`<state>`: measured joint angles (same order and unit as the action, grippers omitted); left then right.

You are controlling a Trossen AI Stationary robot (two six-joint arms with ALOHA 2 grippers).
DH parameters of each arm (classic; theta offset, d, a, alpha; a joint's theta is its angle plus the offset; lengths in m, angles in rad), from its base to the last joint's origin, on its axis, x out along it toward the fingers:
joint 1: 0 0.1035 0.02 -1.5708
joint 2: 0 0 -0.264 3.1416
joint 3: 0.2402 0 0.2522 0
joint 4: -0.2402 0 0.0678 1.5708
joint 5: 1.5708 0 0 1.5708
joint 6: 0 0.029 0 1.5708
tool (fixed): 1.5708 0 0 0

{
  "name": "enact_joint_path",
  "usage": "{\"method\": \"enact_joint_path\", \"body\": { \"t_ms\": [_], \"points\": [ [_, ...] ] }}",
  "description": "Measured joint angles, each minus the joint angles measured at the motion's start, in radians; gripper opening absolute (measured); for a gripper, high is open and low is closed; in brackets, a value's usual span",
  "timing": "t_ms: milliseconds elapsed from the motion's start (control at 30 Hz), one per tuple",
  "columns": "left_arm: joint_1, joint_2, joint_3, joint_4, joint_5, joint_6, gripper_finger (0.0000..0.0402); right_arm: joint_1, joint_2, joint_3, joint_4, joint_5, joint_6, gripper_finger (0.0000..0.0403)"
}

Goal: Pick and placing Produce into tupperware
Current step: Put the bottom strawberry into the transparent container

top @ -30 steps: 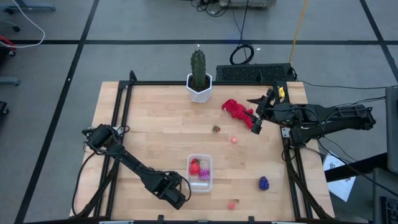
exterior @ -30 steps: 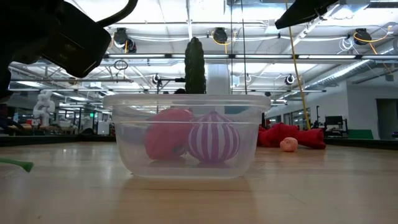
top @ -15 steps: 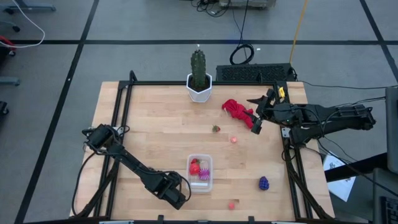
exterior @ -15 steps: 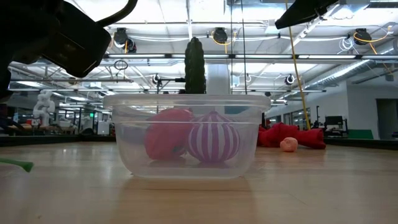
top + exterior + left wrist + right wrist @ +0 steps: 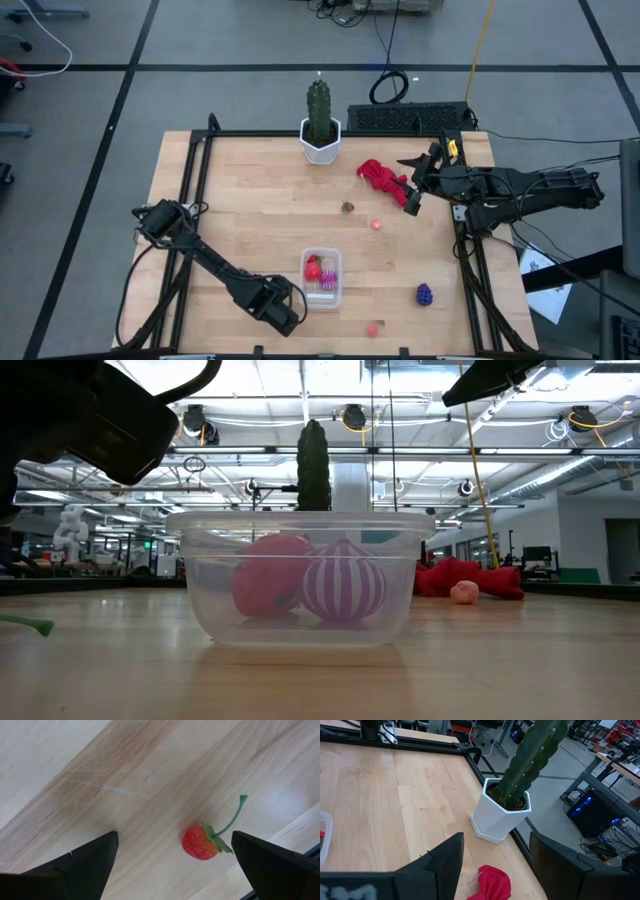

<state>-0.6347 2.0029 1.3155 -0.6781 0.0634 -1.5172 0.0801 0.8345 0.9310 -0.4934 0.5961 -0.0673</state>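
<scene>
hovering with fingers spread apart, the left gripper (image 5: 285, 312) hangs over a small red toy strawberry with a green stem (image 5: 201, 843) near the front of the pale wooden surface (image 5: 250, 200), just beside the clear plastic rectangular tupperware (image 5: 322, 279) holding a red strawberry (image 5: 268, 575) and a magenta striped round piece (image 5: 343, 581). the right gripper (image 5: 411, 196), fingers apart and empty, waits by a crumpled red cloth (image 5: 380, 175).
</scene>
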Motion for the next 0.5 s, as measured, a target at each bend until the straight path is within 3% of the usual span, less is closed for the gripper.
{"method": "enact_joint_path", "body": {
  "t_ms": [500],
  "points": [
    [0.005,0.0,-0.002,0.017,-0.007,-0.041,0.0399,0.0,0.0,0.0,0.0,0.0,0.0,0.0219]
  ]
}}
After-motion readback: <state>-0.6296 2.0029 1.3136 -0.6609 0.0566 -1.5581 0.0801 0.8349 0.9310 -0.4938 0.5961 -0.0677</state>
